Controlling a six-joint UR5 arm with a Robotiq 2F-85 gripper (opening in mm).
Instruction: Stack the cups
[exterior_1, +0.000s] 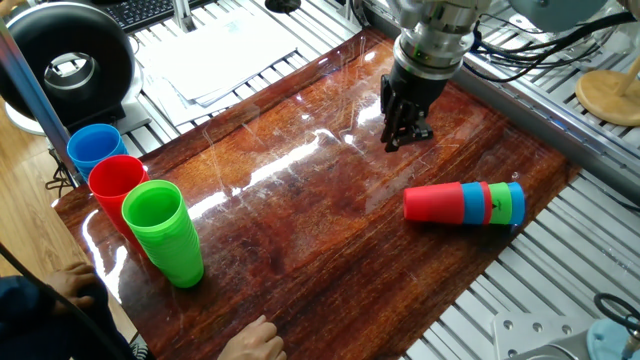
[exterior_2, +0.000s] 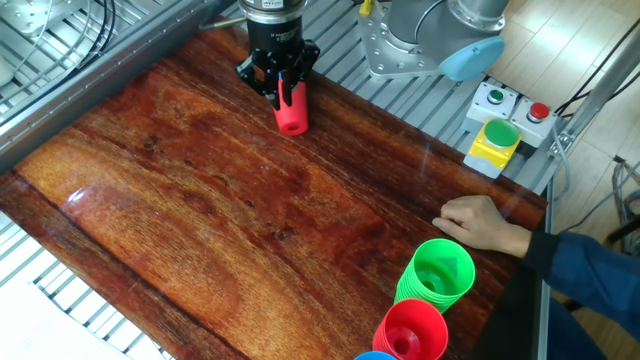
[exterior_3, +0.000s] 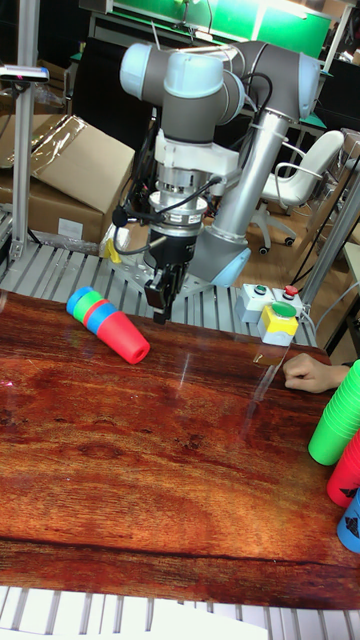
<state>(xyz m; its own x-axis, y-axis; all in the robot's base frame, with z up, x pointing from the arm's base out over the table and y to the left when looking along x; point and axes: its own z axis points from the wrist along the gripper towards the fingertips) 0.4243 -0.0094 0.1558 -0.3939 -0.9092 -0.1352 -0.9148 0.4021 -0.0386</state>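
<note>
The nested stack of small red, blue and green plastic cups (exterior_1: 465, 202) is lying tipped over on the shiny brown wooden table (exterior_1: 270, 240). Nothing is being held by the black two-finger gripper (exterior_1: 401, 131), whose jaws look nearly closed. Next, the stack probably needs standing up.

The cups (exterior_1: 465, 203) are lying on their side as one nested stack on the wooden table (exterior_1: 280, 230) near its edge, the red base cup (exterior_3: 124, 338) showing the most, with blue, red, light green and blue rims following toward the open end.
</note>
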